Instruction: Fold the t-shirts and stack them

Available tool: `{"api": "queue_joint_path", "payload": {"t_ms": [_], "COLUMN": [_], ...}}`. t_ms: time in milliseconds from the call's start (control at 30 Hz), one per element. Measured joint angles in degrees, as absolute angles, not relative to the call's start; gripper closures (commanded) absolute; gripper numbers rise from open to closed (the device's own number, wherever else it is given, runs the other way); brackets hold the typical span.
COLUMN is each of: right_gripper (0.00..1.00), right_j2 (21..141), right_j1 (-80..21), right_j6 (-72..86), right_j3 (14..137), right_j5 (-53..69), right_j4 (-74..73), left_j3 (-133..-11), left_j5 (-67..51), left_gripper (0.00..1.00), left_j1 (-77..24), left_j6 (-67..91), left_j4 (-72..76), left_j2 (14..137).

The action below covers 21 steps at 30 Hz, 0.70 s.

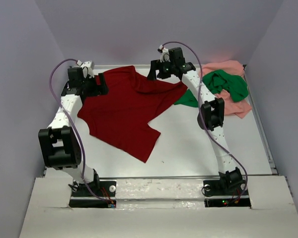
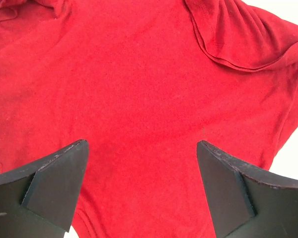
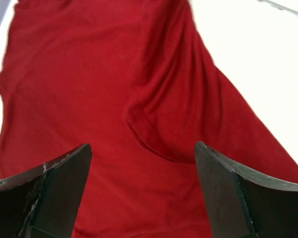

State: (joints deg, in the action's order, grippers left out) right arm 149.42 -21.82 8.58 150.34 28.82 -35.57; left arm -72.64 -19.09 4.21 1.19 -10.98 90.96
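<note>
While hovering over the dark red t-shirt (image 1: 124,111), gaping wide, empty: left claw (image 2: 141,146), right claw (image 3: 142,146). Far right, green t-shirt (image 1: 228,83) atop pink t-shirt (image 1: 237,106).

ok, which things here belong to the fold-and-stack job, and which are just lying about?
Job:
- dark red t-shirt, spread out
- green t-shirt, crumpled on top of the pink one
- salmon pink t-shirt
- left gripper and right gripper, both open over the red shirt

Not the job:
- white table
- enclosure walls
</note>
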Motion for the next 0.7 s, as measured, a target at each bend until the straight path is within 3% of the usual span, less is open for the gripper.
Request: {"api": "queue_joint_path", "payload": {"t_ms": [700], "right_gripper": [0.21], "right_j2": [157.7], "right_j1": [-26.4], "right_j6": [19.4], "right_j3": [148.2], "right_j5": [40.9], "right_j4": [-31.0], "left_j3": [-69.6], "left_j5": [-16.0], "left_gripper": [0.01], "left_j1": [2.6], "left_j6": [2.2], "left_j4": [-8.3], "left_j2": [86.1]}}
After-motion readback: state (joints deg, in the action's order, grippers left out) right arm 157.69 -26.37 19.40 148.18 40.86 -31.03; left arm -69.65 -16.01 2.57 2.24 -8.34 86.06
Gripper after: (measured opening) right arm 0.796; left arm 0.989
